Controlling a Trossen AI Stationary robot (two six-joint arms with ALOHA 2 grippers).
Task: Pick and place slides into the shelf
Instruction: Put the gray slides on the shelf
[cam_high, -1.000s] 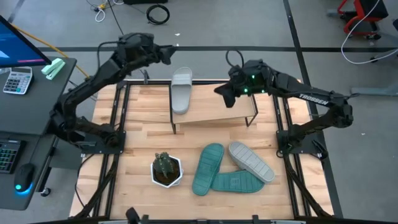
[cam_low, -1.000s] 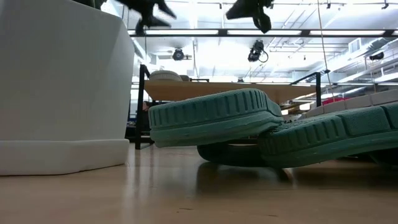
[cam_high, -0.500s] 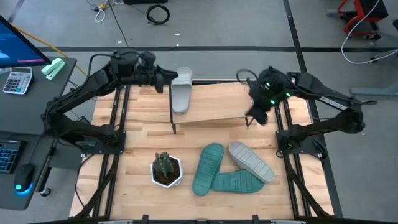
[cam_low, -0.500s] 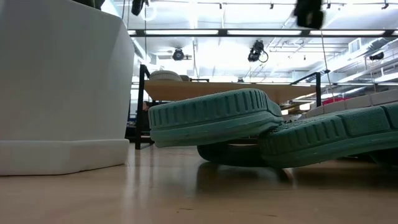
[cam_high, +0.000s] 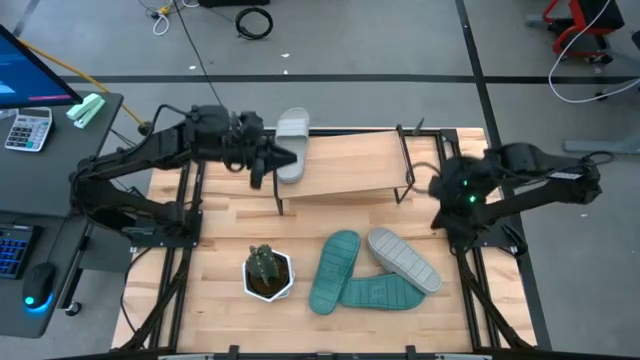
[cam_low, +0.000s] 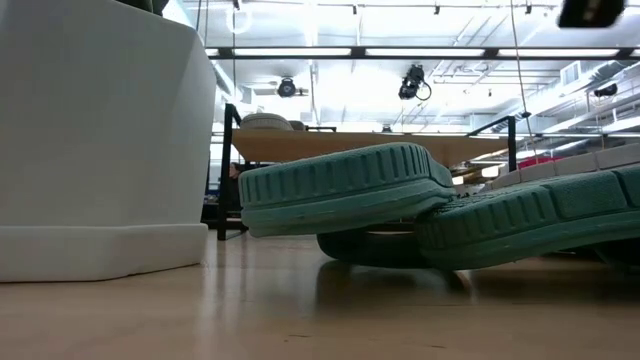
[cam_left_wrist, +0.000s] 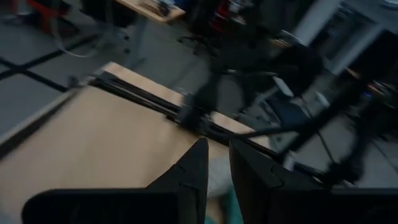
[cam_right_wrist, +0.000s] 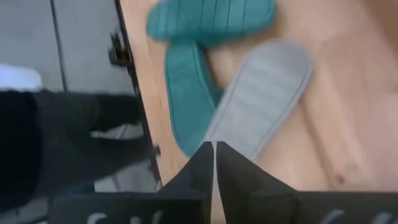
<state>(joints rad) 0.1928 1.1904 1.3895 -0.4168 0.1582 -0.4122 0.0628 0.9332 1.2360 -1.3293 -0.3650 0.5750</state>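
One light grey slide (cam_high: 291, 145) lies on the left end of the shelf (cam_high: 350, 165), its far end reaching over the shelf's far edge. Two teal slides (cam_high: 333, 270) (cam_high: 383, 293) and a second grey slide (cam_high: 403, 258) lie in an overlapping heap on the table's near right, ribbed soles up. My left gripper (cam_high: 285, 160) hangs slightly open above the shelf's left end beside the grey slide, holding nothing. My right gripper (cam_right_wrist: 213, 152) is shut, tipped down off the shelf's right end above the heap (cam_right_wrist: 261, 93).
A small plant in a white pot (cam_high: 267, 272) stands on the table's near left, close to the teal slides. The shelf's board is bare to the right of the grey slide. Black frame rails (cam_high: 190, 200) run along both table sides.
My left gripper has swung from beyond the shelf's far edge toward the near edge and now hangs over the shelf's left end. My right gripper has left the shelf's right part, gone toward the table's right edge and tipped downward. The slides have stayed in place.
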